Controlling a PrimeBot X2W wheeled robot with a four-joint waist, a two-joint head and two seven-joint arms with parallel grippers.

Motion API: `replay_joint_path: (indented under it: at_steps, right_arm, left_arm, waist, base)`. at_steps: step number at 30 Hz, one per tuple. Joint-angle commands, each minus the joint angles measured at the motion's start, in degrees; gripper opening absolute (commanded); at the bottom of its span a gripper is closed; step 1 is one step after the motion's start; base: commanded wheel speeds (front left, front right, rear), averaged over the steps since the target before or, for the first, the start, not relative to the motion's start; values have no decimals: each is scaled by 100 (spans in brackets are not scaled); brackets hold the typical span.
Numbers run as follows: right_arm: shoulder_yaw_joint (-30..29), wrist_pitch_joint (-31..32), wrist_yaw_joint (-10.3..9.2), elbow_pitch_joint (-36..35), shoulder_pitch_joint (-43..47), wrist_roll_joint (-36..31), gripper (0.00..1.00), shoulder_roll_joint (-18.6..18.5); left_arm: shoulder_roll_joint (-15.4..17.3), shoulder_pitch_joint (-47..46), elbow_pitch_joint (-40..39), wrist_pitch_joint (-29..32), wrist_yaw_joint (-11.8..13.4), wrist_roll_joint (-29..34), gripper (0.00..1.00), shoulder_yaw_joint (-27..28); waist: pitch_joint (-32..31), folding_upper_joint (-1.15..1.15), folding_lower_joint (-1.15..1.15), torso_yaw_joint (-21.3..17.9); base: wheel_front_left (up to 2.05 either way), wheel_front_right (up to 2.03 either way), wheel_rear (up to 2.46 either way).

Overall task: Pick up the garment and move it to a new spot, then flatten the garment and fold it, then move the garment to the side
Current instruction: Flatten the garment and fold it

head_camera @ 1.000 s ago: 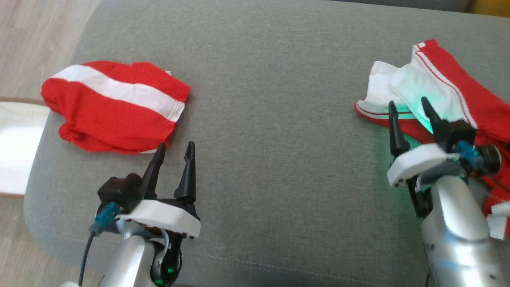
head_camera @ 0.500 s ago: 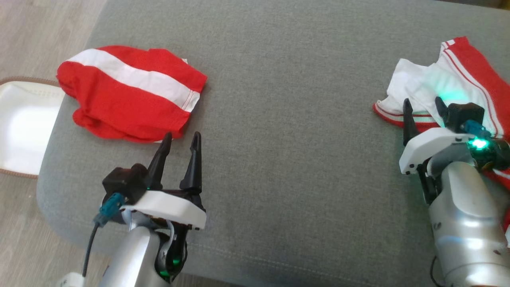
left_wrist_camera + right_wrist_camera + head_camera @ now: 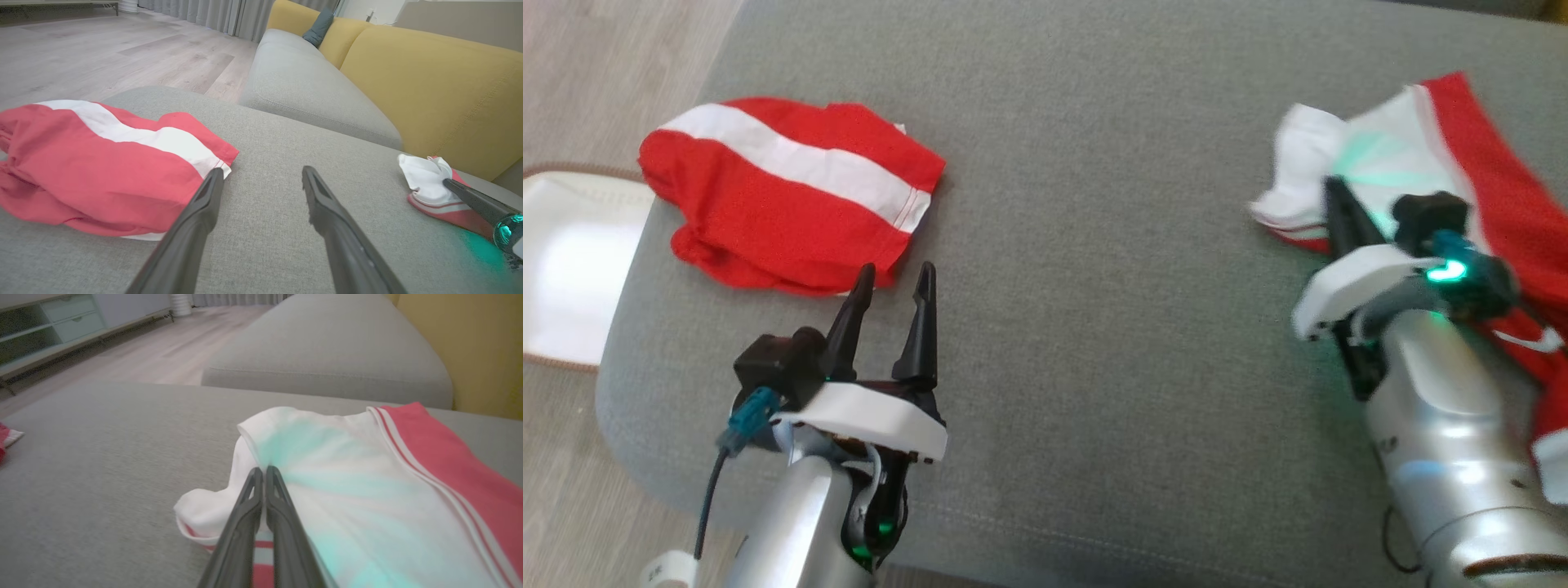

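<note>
Nearest, the left claw (image 3: 896, 271) is hanging over the grey cushion (image 3: 1094, 245), its two fingers standing wide apart and holding nothing. Their tips are pointing at the near edge of a red bundle (image 3: 768, 220) with a white band, which is lying on the cushion's left part. The right claw (image 3: 261, 470) is pinching shut on the white corner of the garment (image 3: 367, 490), whose cloth is puckering around the tips; the garment is lying on the cushion's right part. Beyond, a second grey cushion (image 3: 302, 81) is running along a yellow backrest (image 3: 441, 90). A pale mat (image 3: 564, 269) is lying on the wooden floor (image 3: 122, 53), and grey curtains (image 3: 229, 14) are hanging at the far end.
</note>
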Motion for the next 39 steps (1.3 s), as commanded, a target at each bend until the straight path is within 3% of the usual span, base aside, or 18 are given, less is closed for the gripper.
replay_joint_path:
  at_steps: [1,6,10,16,21,22,23,32,39]
  right_arm:
    - [759,-132,-4,-262,-211,524,0,99]
    - [2493,-153,-4,-969,79,1733,0,99]
    - [3539,76,-4,-1473,324,2367,0,99]
    - [4458,369,-4,-1809,580,2692,0,99]
    - [4759,377,-4,-1854,687,2859,0,99]
    - [4820,370,-4,-1866,696,2907,33,99]
    - [4858,350,-4,-1875,704,2955,100,99]
    - [4349,-17,-4,-1759,819,2916,100,67]
    - [3058,-177,-4,-2190,1283,2380,100,-205]
  left_arm:
    - [47,-148,-131,-71,8,-44,100,160]
    - [47,-74,-104,-71,5,-6,100,213]
    - [47,9,-91,-71,15,17,100,255]
    - [47,173,-82,-71,14,54,100,320]
    - [47,203,-42,-71,-16,115,100,355]
    - [47,198,-40,-71,-19,129,100,371]
    - [47,191,-40,-71,-21,143,100,389]
    - [47,301,-43,-71,-43,217,100,522]
    - [47,406,-145,-71,-47,228,100,620]
  waist:
    - [-112,0,0,-79]
    - [-316,0,0,-236]
    - [-466,0,0,-364]
    - [-582,0,0,-582]
    - [-629,0,0,-707]
    - [-641,0,0,-739]
    - [-658,0,0,-771]
    - [-971,0,0,-1113]
    - [-1165,0,0,-1345]
  base:
    - [0,0,0]
    - [0,0,0]
    - [0,0,0]
    - [0,0,0]
    - [0,0,0]
    - [0,0,0]
    - [0,0,0]
    - [0,0,0]
    - [0,0,0]
